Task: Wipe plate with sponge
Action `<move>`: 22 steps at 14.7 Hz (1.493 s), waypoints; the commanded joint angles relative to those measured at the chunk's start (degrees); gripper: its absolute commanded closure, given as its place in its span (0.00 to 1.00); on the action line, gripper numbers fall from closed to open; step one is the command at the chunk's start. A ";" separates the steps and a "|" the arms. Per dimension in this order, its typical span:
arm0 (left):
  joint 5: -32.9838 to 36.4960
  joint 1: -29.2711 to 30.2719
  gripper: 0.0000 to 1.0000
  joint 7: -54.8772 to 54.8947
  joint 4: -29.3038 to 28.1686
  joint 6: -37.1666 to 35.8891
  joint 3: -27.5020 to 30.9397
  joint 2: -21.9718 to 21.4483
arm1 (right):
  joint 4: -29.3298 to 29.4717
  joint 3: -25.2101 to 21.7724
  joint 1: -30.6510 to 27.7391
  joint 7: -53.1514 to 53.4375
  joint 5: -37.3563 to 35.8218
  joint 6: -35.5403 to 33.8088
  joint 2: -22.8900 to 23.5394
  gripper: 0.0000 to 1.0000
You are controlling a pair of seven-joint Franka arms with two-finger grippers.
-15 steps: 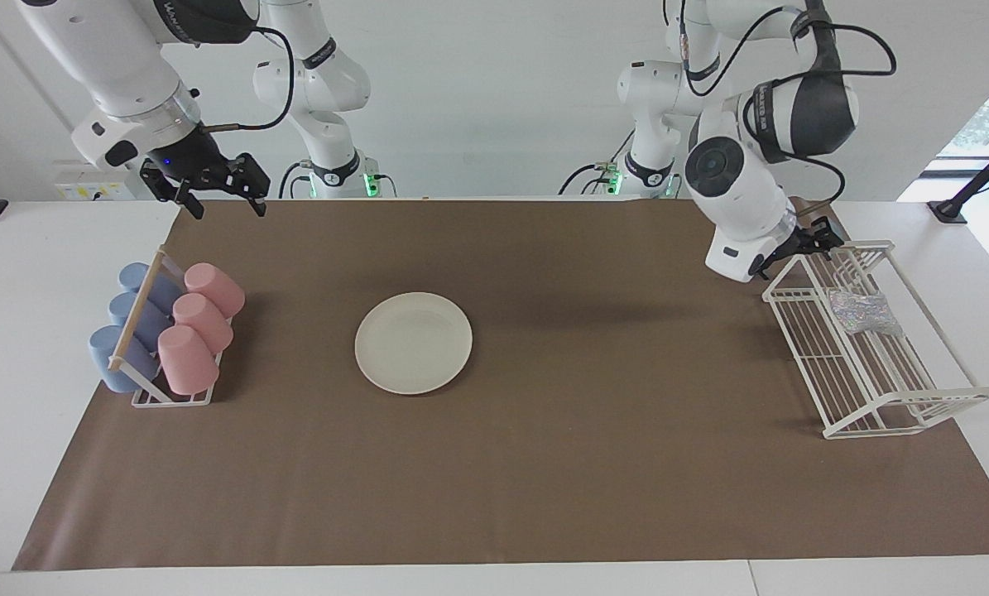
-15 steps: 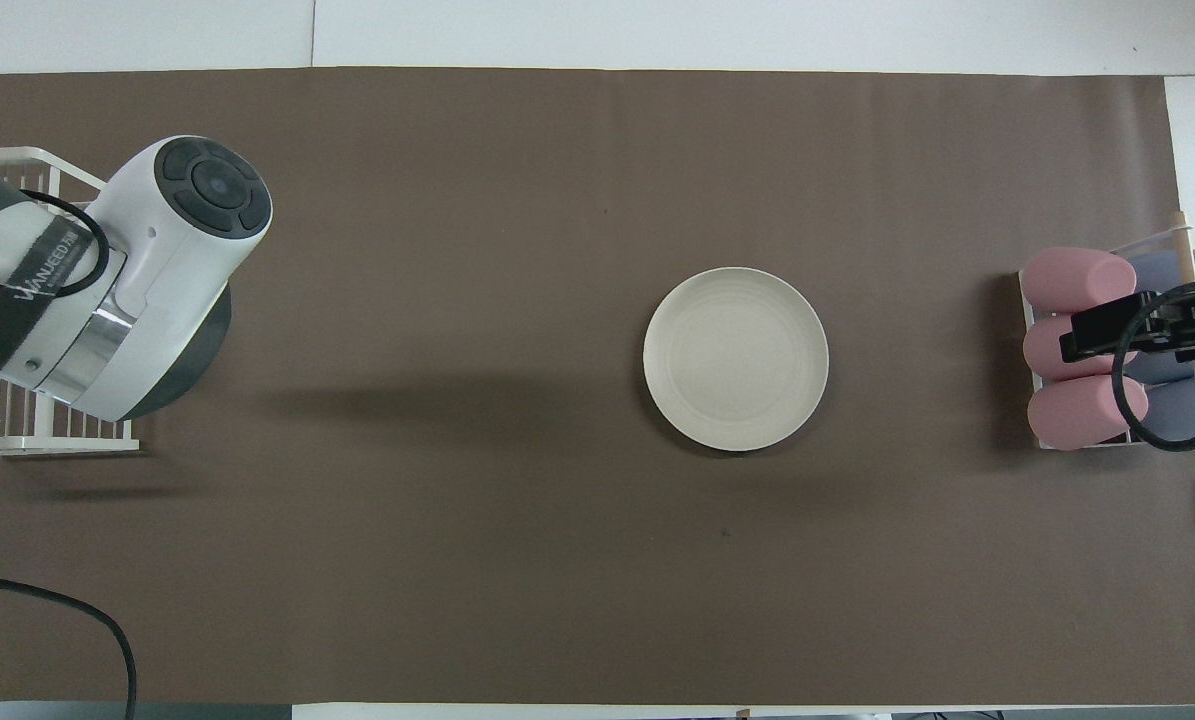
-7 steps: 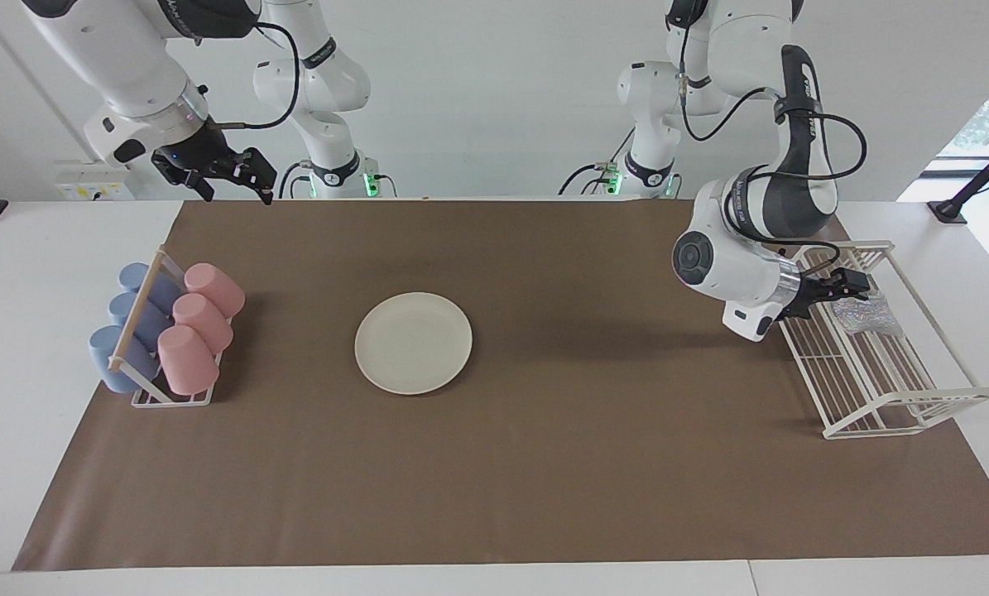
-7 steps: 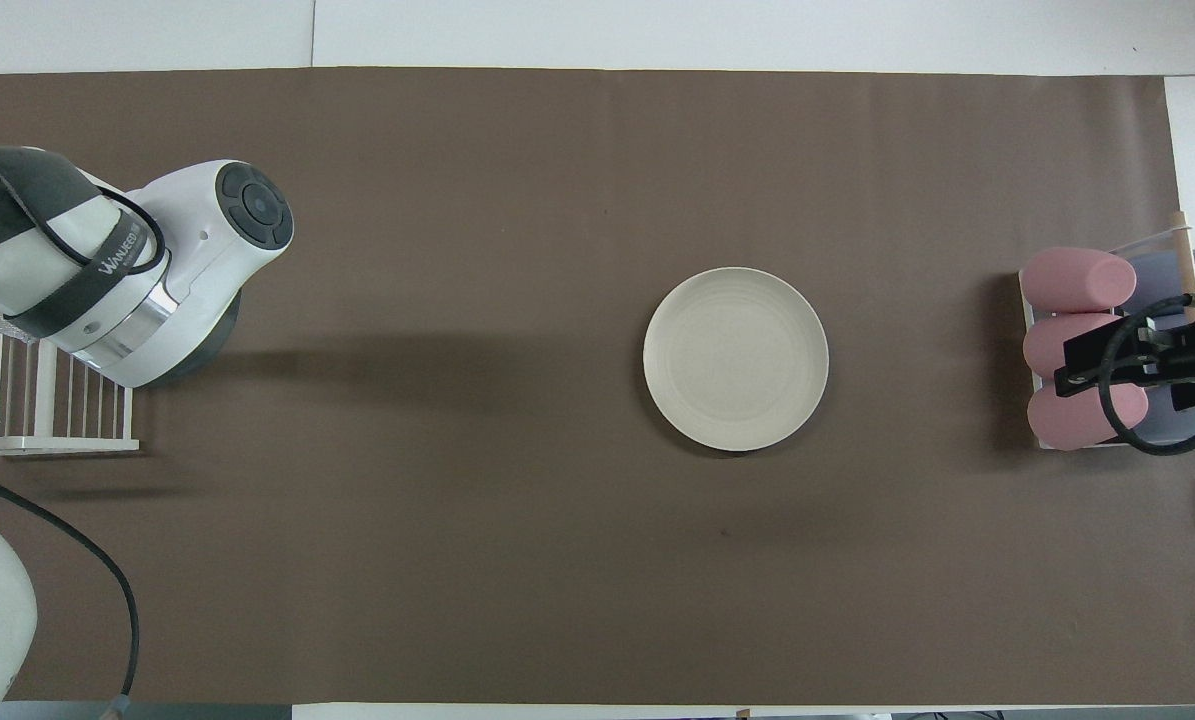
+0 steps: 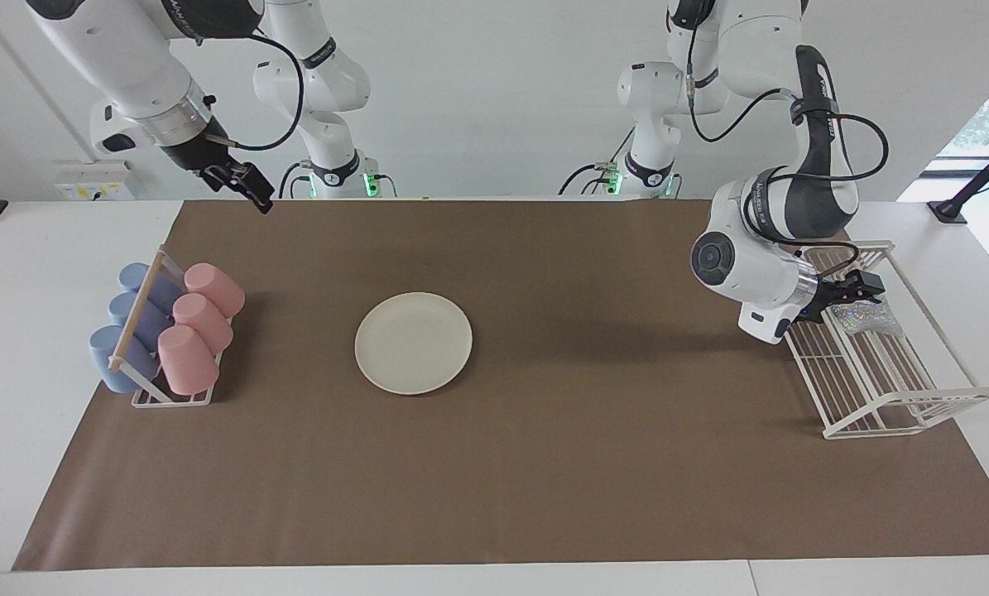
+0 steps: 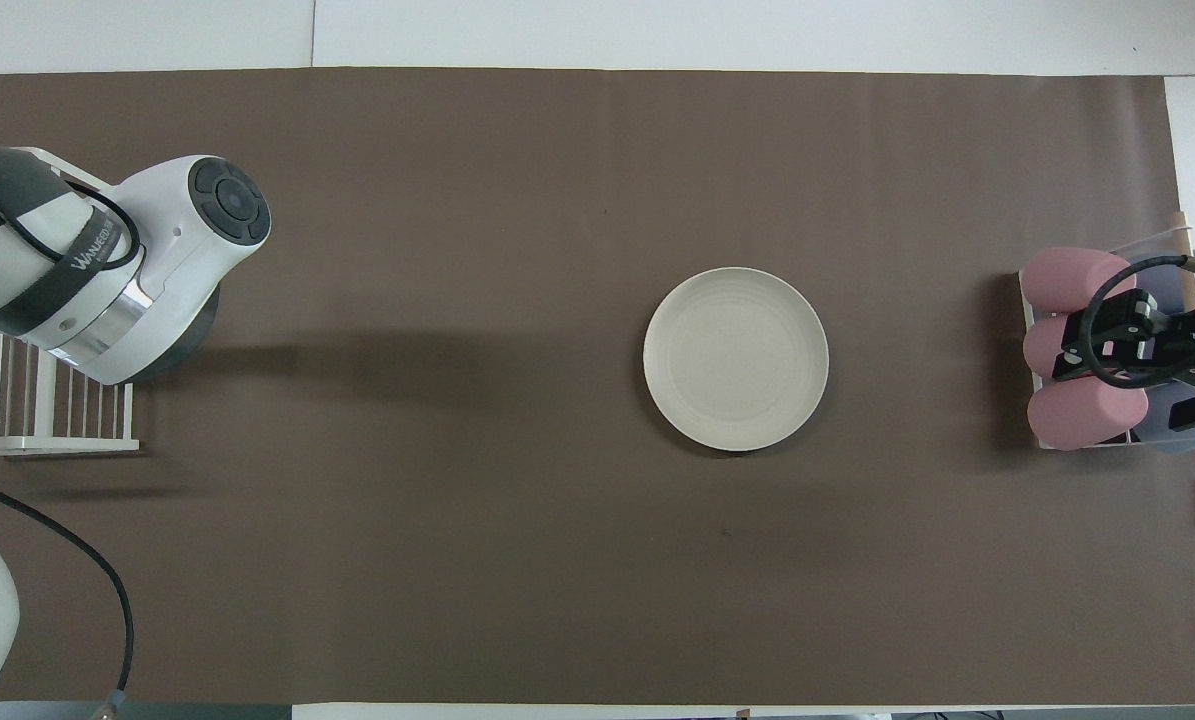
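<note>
Plate [image 5: 413,342]: flat on the bench's [image 5: 544,463] middle, bare.
Sponge [image 5: 865,316]: in the wire rack [image 5: 875,389] at the left arm's end.
Left hand [image 5: 858,291]: fingers spread, at the sponge's edge.
Right hand [image 5: 242,184]: raised, spread, waits over the cup rack.

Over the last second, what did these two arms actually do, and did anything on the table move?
The left hand came down from above the wire rack to the sponge lying in it, fingers open, not yet gripping. The right hand, raised near the cups, turned a little. The plate, cups and rack stayed put.
</note>
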 commanded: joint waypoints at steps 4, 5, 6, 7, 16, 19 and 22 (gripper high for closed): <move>1.25 1.33 0.16 -4.01 -1.28 2.49 -0.12 -0.02 | -6.55 1.00 4.96 34.63 7.25 8.53 -3.54 0.00; 1.25 1.33 0.23 -4.45 -1.37 2.49 -0.12 -0.02 | -7.61 1.00 5.41 37.90 8.66 10.28 -4.07 0.00; 1.25 1.33 0.28 -4.55 -1.46 2.49 -0.12 -0.11 | -7.88 1.09 6.02 39.67 10.67 11.60 -4.25 0.00; 1.25 1.33 0.32 -5.16 -1.98 2.66 -0.12 -0.19 | -8.14 1.00 7.68 42.21 12.08 13.10 -4.34 0.00; 1.25 1.94 0.75 -7.71 -2.96 4.16 -0.12 -0.46 | -7.18 1.09 27.01 70.17 13.86 27.35 -0.84 0.00; 1.25 1.94 1.00 -7.71 -2.96 4.16 -0.12 -0.46 | -2.73 1.00 32.64 77.97 9.49 26.48 6.78 0.00; 1.25 1.86 1.00 -7.80 -2.96 4.25 -0.21 -0.46 | 8.88 1.09 35.82 84.07 1.65 16.74 15.43 0.00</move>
